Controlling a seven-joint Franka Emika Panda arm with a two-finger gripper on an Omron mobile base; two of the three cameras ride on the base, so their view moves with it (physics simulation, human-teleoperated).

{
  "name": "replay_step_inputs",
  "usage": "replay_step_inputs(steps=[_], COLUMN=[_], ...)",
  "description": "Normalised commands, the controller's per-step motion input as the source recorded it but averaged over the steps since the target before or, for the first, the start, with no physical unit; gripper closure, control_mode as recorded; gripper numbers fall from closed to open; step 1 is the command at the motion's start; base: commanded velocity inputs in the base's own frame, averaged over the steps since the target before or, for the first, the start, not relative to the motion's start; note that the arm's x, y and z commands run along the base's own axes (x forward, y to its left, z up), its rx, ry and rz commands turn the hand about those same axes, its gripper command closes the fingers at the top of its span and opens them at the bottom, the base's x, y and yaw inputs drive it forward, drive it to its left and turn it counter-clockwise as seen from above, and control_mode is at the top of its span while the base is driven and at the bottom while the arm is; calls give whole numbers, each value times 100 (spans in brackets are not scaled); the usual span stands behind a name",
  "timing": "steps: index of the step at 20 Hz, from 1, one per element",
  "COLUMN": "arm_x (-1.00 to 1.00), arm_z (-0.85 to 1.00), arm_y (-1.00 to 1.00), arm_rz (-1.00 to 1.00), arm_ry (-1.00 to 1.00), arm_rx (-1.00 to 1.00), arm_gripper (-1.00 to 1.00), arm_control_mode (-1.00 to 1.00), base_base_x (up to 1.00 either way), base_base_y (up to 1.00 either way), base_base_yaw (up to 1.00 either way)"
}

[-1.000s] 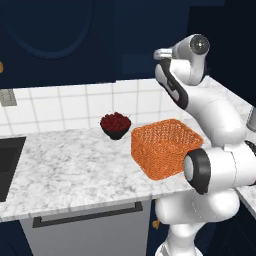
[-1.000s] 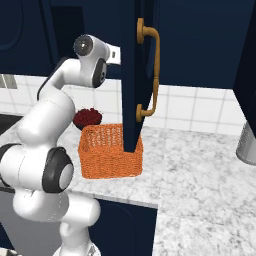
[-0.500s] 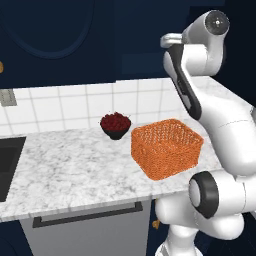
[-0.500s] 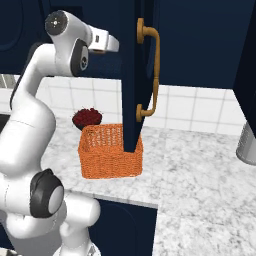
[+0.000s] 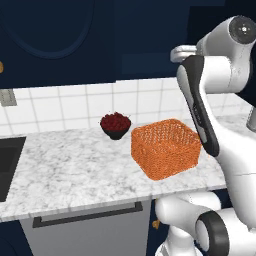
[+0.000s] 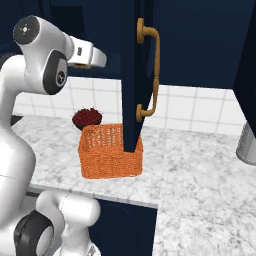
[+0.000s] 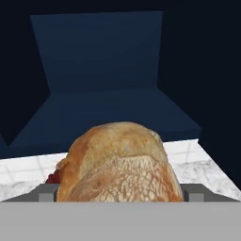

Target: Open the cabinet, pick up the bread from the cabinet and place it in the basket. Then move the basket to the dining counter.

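1. You cannot see the finger tips clearly: in the hand view only two grey stubs flank the rounded tan-brown crusty bread (image 7: 120, 164) at the bottom edge, and the loaf's underside is cut off there.
2. In the base views the fingers themselves are hidden; in the right base view the white wrist ends just left of the edge of the open dark navy cabinet door (image 6: 131, 75) with its brass handle (image 6: 151, 70).
3. The bread sits between the two stubs, filling the gap, so the fingers appear to be pinching it; actual contact is not visible.
4. Beyond the bread you see the dark navy interior of the cabinet (image 7: 101, 75), its floor and back wall empty of detail.
5. The bright orange woven mesh basket (image 5: 166, 148) stands on the white-grey marble bench (image 5: 65, 170), below the raised hand.
6. A small dark bowl of red berries (image 5: 115, 124) stands just beside the basket, towards the tiled wall.
7. In the right base view the open door's lower edge overlaps the basket (image 6: 111, 152).
8. A dark sink (image 5: 9, 165) is cut off at the left edge.
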Motion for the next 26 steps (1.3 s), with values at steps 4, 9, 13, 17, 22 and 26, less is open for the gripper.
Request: replay_step_inputs(steps=[4, 9, 13, 17, 22, 26], arm_x=[-100, -84, -43, 0, 22, 26], arm_z=[-43, -44, -69, -75, -65, -52], arm_y=[12, 14, 5, 12, 0, 0], arm_rz=[0, -4, -2, 0, 0, 0], arm_ry=[20, 41, 23, 14, 24, 15], arm_rx=[0, 7, 1, -7, -5, -3], arm_gripper=[100, 100, 100, 100, 100, 100], arm_control_mode=[-100, -100, -100, -100, -100, -100], base_base_x=[0, 0, 0, 0, 0, 0], base_base_y=[0, 0, 0, 0, 0, 0], base_base_yaw=[0, 0, 0, 0, 0, 0])
